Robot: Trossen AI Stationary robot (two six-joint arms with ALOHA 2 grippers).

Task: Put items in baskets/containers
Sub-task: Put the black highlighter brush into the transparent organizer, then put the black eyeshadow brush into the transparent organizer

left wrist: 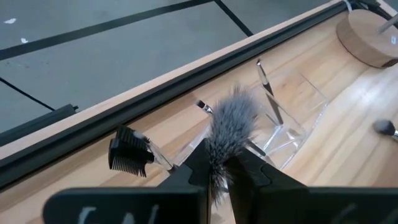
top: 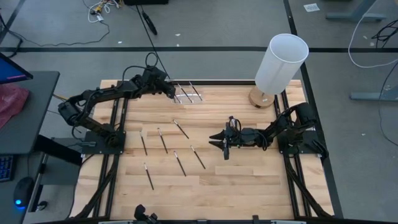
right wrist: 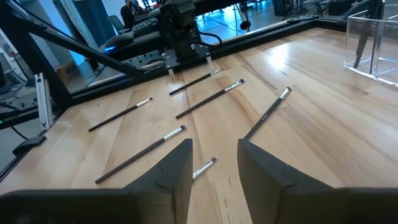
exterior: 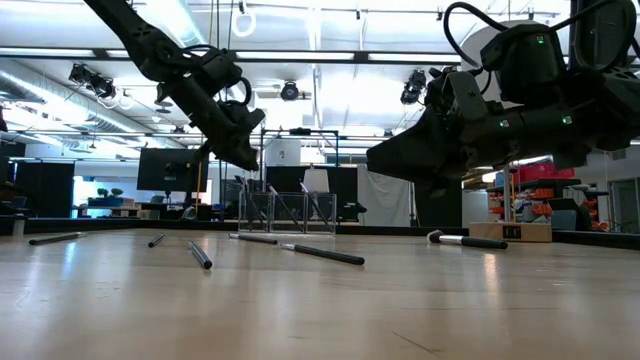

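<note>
My left gripper [top: 170, 91] is at the table's far side, just left of the clear organiser box [top: 188, 93], and is shut on a brush with a fluffy grey tuft [left wrist: 230, 121]. The box [left wrist: 283, 118] holds a few dark-handled brushes that lean in its compartments. A small comb-headed brush [left wrist: 127, 158] stands at its near end. My right gripper [top: 222, 143] is open and empty above the table's middle. Several slim brushes lie flat on the wood to its left, such as one [top: 180, 129] and another [top: 198, 157]; they also show in the right wrist view [right wrist: 208, 102]. My left gripper pinches the brush between its two fingers [left wrist: 198, 167] right at the base of the grey tuft [left wrist: 219, 163]. The tuft sticks out beyond the fingertips, over the box's edge. The handle is hidden behind the fingers. The brush is lifted clear of the table.
A tall white cylinder [top: 281, 62] on a round wooden base [top: 261, 98] stands at the far right, close to the box. No brush lies near that base. The near part of the table [top: 249, 186] is bare wood.
</note>
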